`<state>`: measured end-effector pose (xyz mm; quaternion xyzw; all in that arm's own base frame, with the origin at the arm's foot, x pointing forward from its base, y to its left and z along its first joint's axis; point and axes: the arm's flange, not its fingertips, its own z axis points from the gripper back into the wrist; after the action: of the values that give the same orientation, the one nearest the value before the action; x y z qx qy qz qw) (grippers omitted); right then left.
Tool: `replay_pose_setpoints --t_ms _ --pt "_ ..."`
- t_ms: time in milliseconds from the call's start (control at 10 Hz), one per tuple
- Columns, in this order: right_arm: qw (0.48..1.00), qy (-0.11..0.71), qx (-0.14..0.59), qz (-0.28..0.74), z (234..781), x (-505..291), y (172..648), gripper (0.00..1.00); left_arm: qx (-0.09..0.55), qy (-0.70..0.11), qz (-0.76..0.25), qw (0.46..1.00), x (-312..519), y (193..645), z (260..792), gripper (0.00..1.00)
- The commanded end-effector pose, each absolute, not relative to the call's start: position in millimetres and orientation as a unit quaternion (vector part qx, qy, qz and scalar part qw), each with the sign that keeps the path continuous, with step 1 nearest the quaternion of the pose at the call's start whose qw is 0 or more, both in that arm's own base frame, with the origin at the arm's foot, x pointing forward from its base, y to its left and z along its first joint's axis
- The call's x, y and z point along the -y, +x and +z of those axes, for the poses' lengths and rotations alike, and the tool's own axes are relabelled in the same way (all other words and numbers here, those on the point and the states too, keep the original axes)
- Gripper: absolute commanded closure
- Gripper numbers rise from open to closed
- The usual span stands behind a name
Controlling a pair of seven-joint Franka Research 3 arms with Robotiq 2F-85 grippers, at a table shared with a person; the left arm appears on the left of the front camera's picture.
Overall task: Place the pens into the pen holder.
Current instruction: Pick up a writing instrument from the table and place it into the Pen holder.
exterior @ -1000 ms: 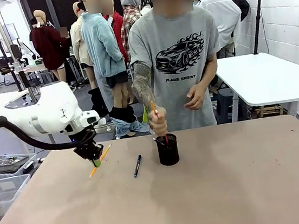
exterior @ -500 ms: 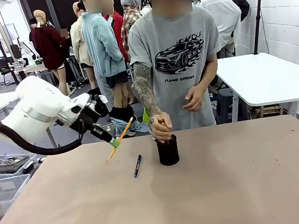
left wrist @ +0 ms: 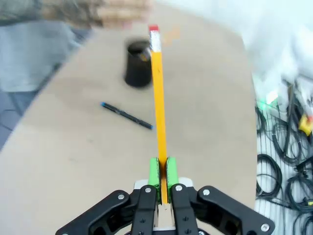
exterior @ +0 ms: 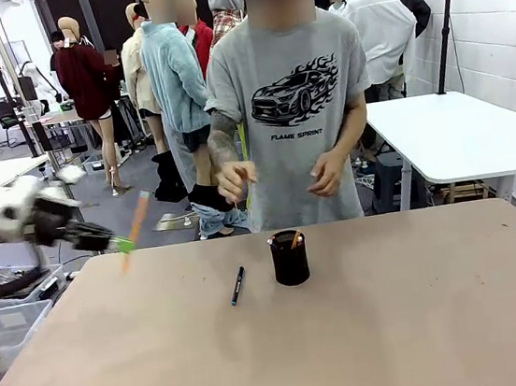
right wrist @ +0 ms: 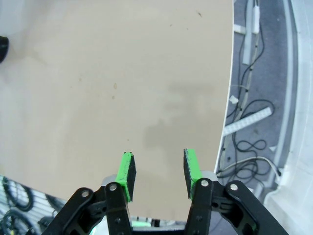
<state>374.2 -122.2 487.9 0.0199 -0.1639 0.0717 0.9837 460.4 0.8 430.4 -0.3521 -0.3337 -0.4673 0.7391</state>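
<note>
My left gripper [exterior: 120, 247] hangs blurred over the table's left side, shut on a yellow-orange pencil [exterior: 135, 219] that points up. In the left wrist view the gripper [left wrist: 162, 172] pinches the pencil [left wrist: 157, 93] low down, its eraser end away from me. The black mesh pen holder [exterior: 290, 258] stands mid-table with an orange stick [exterior: 295, 238] inside; it appears again [left wrist: 138, 64] beyond the pencil. A black-and-blue pen [exterior: 237, 285] lies left of the holder, flat on the table [left wrist: 127, 115]. My right gripper [right wrist: 158, 169] is open over bare tabletop near the table's edge.
The person stands behind the holder with both hands [exterior: 235, 176] raised off the table. Clear plastic bins [exterior: 6, 323] sit beside the table's left edge. Cables [left wrist: 286, 161] lie on the floor off the table's side. A white table [exterior: 458, 135] stands at the back right.
My left arm swung up and out to the left with the pencil. The person let go of the orange stick in the holder and drew the hand back.
</note>
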Motion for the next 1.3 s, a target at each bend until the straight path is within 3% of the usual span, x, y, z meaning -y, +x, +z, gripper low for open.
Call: replay_pose_setpoints --t_ms 0,100,400,900,1100,1200 --pt "0.985 0.007 0.159 0.065 487.4 119.4 375.1 0.48 0.459 -0.338 -0.402 0.717 -61.4 392.1 446.0 1.0" --pt "0.985 0.007 0.159 0.065 487.4 119.4 375.1 0.48 0.493 -0.339 -0.368 0.712 -80.8 376.7 443.7 1.0" --pt "0.985 0.007 0.159 0.065 487.4 119.4 375.1 0.48 0.458 -0.392 -0.399 0.691 -71.0 400.1 440.0 1.0" --pt "0.985 0.007 0.159 0.065 487.4 119.4 375.1 0.48 0.296 -0.48 -0.501 0.657 84.0 526.1 460.7 1.0" --pt "0.985 0.007 0.159 0.065 487.4 119.4 375.1 0.48 0.212 -0.46 -0.508 0.697 146.5 552.8 449.2 1.0" --pt "0.985 0.007 0.159 0.065 487.4 119.4 375.1 0.48 0.299 -0.477 -0.497 0.66 117.7 519.2 452.3 1.0"
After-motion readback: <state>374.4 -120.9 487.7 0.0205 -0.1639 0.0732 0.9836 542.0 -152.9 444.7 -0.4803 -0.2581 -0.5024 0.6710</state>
